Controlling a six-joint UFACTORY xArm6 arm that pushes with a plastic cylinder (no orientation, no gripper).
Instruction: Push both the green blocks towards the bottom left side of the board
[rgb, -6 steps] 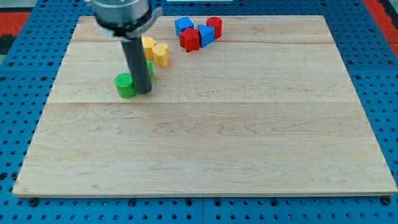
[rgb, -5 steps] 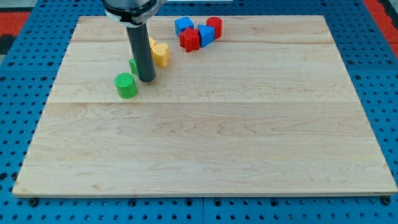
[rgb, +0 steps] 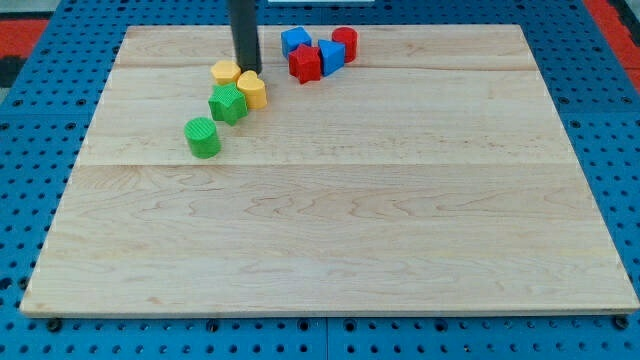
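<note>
Now my tip (rgb: 247, 70) sits behind the yellow blocks (rgb: 251, 89); no fingers fitted. Pushing risks dragging them with the green star block (rgb: 228, 103).

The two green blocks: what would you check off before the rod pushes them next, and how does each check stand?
1. Both greens in view: green cylinder and green star-shaped block: ok.
2. My tip behind the greens, toward the view's top: ok.
3. Tip clear of the greens: ok.
4. Yellow blocks out of the push line: not ok; they crowd the star block.
5. Board toward the bottom left unobstructed: ok.
</note>
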